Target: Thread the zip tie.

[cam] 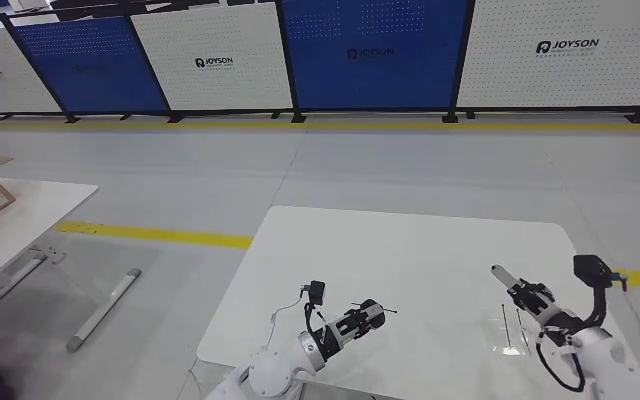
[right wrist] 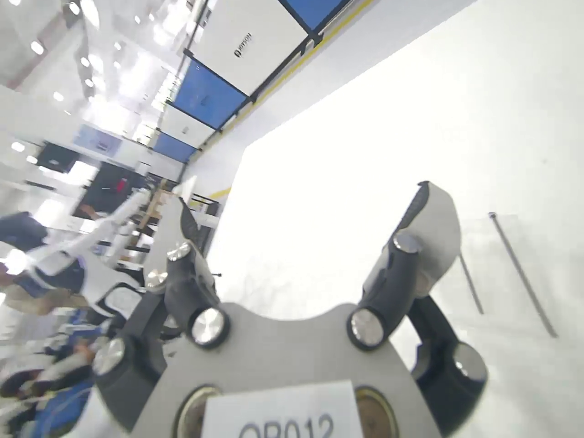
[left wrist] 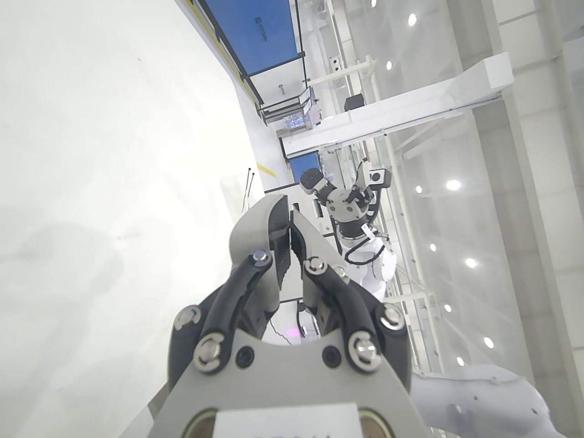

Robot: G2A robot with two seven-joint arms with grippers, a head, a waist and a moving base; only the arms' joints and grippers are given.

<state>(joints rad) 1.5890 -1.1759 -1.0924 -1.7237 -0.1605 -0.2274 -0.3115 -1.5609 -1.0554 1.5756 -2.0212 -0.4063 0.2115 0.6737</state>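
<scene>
Two loose black zip ties lie side by side on a clear sheet on the white table, near its right front corner. My right gripper hangs open just beside them, and its fingers hold nothing. At the front left, my left gripper is shut. In the top view a thin dark zip tie sticks out on both sides of its tips. The left wrist view also shows the two ties and the right arm farther off.
The table's front edge runs close under both arms. Its middle and far half are bare white. A second table stands off to the left. Blue and white partition panels line the back of the room.
</scene>
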